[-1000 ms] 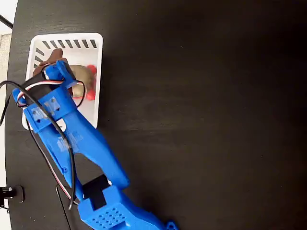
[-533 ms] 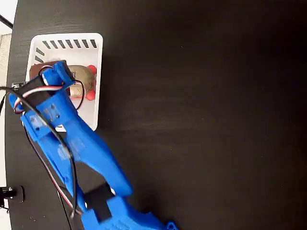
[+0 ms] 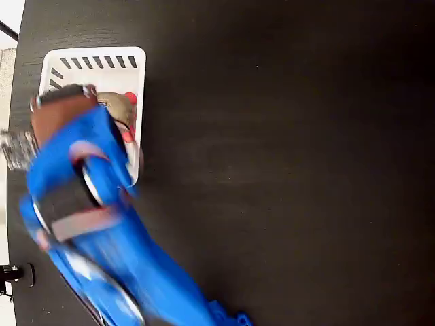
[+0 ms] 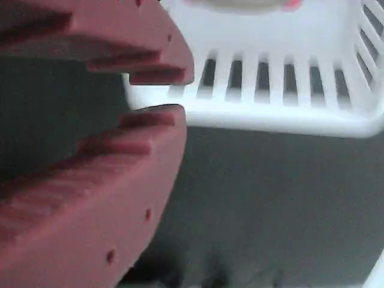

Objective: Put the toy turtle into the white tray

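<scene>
Over the last second our blue arm (image 3: 88, 224) has started to move, still lying largely across the tray in the fixed view, now smeared with motion blur, which we read as a retreat after the drop. Beneath it the dark wooden surface (image 3: 285, 163) carries the white rectangular plastic tray with slanted slots (image 3: 95, 61), its right wall and top edge uncovered. Our maroon two-finger hand (image 4: 159, 95) sits outside the tray's slotted wall in the wrist view, its ridged fingers nearly together with only a narrow gap and nothing between them. Inside the tray lies the small squishy toy turtle with red limbs and grey-tan shell (image 3: 124, 107), so we judge the task essentially done.
</scene>
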